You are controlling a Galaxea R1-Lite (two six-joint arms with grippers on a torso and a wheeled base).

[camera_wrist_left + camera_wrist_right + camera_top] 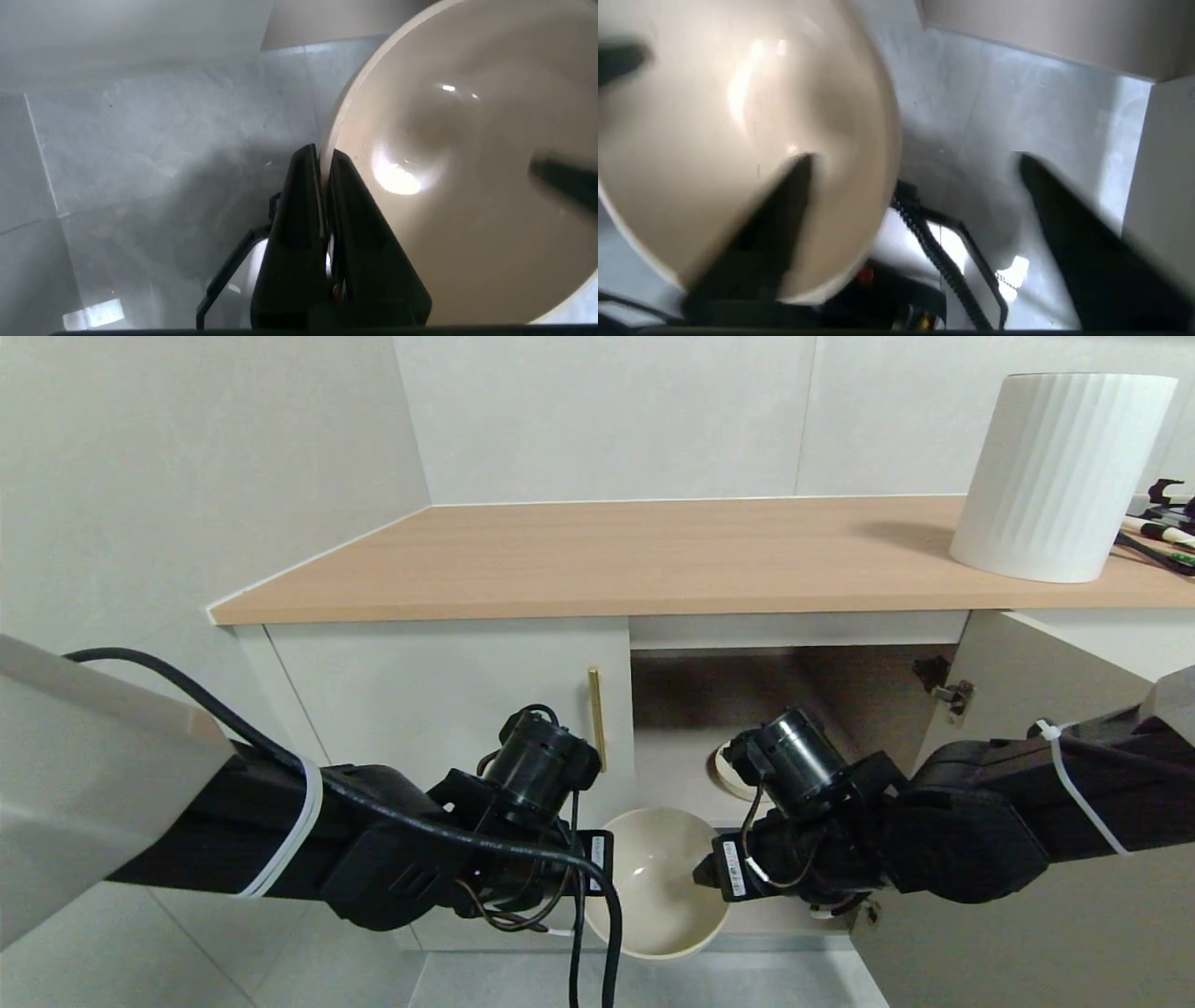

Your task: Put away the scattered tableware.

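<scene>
L end effector (325, 161): jaws shut thin on the rim of the cream, round, glossy ceramic bowl (448, 131), one finger inside the wall, one outside. R end effector (910, 168): jaws wide open, one finger over the bowl's inside, the other well clear outside the rim. Grips nothing; contact w/ bowl can't be told.

Bowl hangs in air between the two end effectors, low, just in front of the open white cabinet compartment (709, 709) under the light wood worktop (607, 560).

Step, as I judge it: stow bowl in the compartment, poss. w/ R taking a second hold first.
- One thin rim pinch on glaze = slip and swing risk. R should close on the rim opposite L before any long reach.
- Keep bowl level, go slow, lift it over the cabinet's bottom edge.
- Mind the open door (1027, 709) on the R side.
- Set down near the pale dish (730, 773) already inside; don't knock it.
- L lets go only once the base sits flat.

Bowl's look: cream-beige, deep, rounded wall, plain thin rim, smooth glaze w/ bright highlight spots near the bottom, empty, mouth facing up.
</scene>
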